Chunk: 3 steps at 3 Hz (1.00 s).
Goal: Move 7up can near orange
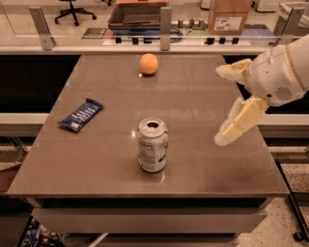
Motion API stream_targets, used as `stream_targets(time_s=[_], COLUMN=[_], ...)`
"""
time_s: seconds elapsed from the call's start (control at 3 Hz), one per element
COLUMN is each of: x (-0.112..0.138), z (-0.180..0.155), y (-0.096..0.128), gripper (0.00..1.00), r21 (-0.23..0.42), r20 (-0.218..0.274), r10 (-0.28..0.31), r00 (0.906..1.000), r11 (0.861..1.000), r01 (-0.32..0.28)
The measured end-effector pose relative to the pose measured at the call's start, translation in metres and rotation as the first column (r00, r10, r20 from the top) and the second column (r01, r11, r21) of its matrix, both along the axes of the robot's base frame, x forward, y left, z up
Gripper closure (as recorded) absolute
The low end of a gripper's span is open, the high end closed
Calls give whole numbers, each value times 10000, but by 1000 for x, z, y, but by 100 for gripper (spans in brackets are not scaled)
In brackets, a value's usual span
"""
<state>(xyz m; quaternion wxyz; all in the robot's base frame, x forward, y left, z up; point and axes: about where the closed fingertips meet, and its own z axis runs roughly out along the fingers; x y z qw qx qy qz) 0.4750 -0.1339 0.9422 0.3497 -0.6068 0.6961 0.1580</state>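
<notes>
the gripper (221, 105) hangs at the table's (96, 164) right edge with its two fingers (241, 120) spread wide. the arm (285, 67) behind it is cut off by the picture's right side, so only its rounded end shows. the lower finger covers a short stretch of the table's right edge. the 7up can (153, 144), near the middle of the front edge, has a blurred label whose marks cannot be read, and its far side is hidden. the print on the blue wrapper (81, 115) by the left edge is too small to read. beyond the back edge, a cardboard box (229, 17) and an office chair (72, 12) are cut off at the top. the table's base runs out at the bottom.
</notes>
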Motion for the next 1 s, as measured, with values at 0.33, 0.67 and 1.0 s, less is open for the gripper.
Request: stream_targets(time_s=[0.33, 0.67, 1.0], x=[-3, -9, -17], z=[-14, -23, -23], y=[28, 48, 69], gripper=[0, 0, 0], r21=[1388, 2782, 4335], r20=[73, 162, 227], r10=[572, 725, 772], r00=[9983, 9972, 9968], r11=[9886, 9577, 8976], r01=[-576, -741, -794])
